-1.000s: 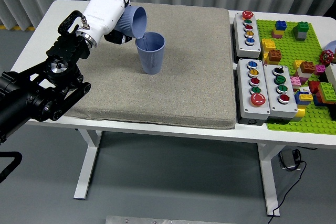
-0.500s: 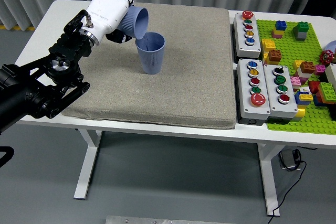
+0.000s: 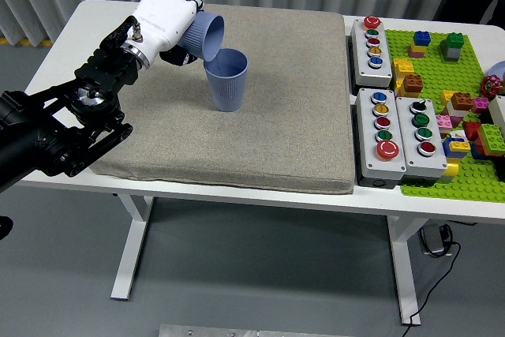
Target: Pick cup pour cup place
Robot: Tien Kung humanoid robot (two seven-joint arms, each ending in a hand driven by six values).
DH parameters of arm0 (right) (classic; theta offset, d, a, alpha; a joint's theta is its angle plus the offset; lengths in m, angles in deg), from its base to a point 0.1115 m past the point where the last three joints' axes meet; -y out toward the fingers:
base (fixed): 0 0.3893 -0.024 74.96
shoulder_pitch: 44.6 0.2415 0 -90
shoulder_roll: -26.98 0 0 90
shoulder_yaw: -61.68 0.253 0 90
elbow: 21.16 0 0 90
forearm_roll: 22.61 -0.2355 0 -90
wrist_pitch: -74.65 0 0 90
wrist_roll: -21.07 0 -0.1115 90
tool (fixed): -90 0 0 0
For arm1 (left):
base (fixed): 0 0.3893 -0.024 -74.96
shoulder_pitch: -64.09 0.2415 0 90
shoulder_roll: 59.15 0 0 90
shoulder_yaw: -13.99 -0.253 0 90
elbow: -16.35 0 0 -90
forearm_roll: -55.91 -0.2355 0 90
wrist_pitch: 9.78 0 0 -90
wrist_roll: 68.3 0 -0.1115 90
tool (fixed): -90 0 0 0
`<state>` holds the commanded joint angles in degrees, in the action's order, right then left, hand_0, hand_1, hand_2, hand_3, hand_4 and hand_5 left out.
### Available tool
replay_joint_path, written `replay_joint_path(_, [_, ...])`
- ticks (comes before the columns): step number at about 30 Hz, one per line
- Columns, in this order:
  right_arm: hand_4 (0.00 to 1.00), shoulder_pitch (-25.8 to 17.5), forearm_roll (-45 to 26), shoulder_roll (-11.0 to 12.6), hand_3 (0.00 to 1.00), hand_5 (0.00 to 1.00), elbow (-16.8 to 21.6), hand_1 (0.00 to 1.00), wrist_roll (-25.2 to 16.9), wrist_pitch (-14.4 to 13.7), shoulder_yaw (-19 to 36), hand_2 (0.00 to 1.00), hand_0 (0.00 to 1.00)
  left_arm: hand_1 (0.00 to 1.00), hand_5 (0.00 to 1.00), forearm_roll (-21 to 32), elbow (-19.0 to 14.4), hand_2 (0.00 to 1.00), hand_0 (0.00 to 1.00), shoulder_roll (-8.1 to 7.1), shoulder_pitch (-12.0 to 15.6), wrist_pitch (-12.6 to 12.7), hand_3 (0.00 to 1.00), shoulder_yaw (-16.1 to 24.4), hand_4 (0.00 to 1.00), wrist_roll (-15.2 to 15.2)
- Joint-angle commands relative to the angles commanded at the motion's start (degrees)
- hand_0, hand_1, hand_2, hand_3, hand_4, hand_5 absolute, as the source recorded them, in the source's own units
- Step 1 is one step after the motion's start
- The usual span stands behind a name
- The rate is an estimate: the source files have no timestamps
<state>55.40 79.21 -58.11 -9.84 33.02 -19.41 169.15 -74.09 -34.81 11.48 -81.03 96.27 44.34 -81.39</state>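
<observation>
Left hand [image 3: 163, 21]: white, fingers clamped around a blue cup [image 3: 203, 35] tipped on its side, mouth facing 4 o'clock over the rim of a second blue cup [image 3: 226, 80]. Second cup: upright on the grey mat [image 3: 260, 132], upper left. Button boxes [image 3: 391, 108] and brick board [image 3: 454, 108]: at 3 o'clock of the mat.

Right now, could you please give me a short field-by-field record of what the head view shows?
surface: grey fabric mat on white table
left hand: shut on tilted blue ribbed cup
tilted cup mouth: over rim of upright blue ribbed cup
right hand: not in view
right side: three grey button boxes, green brick baseplate
</observation>
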Motion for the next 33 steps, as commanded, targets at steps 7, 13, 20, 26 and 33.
replay_joint_path(7, [0.037,-0.1,0.1,0.0,0.628,0.325,0.0,0.706,0.0,0.0,0.0,0.664,0.7,0.539,0.167,0.0,-0.2,0.529,0.567,-0.17,-0.1,0.0,0.547,0.0,0.86,0.0])
replay_joint_path(13, [0.038,-0.1,0.2,0.0,0.628,0.326,0.0,0.706,0.0,0.0,0.0,0.663,0.7,0.538,0.162,0.0,-0.4,0.529,0.567,-0.19,0.0,0.4,0.545,0.4,0.856,-0.1])
replay_joint_path(20, [0.037,0.0,0.1,0.0,0.628,0.325,0.0,0.706,0.1,0.0,0.0,0.663,0.7,0.538,0.162,0.0,-0.9,0.529,0.566,-0.08,0.1,0.6,0.545,0.6,0.855,0.0])
replay_joint_path(26, [0.036,0.0,-0.1,0.0,0.628,0.325,0.0,0.706,0.1,0.0,-0.1,0.663,0.7,0.538,0.162,0.0,-1.7,0.529,0.566,-0.27,0.6,1.5,0.544,1.2,0.855,0.3])
replay_joint_path(33, [0.036,0.0,-0.2,-0.1,0.628,0.323,0.0,0.706,0.0,-0.1,0.0,0.663,0.7,0.535,0.165,10.9,-1.3,0.526,0.561,0.05,3.6,8.2,0.541,4.7,0.855,4.6])
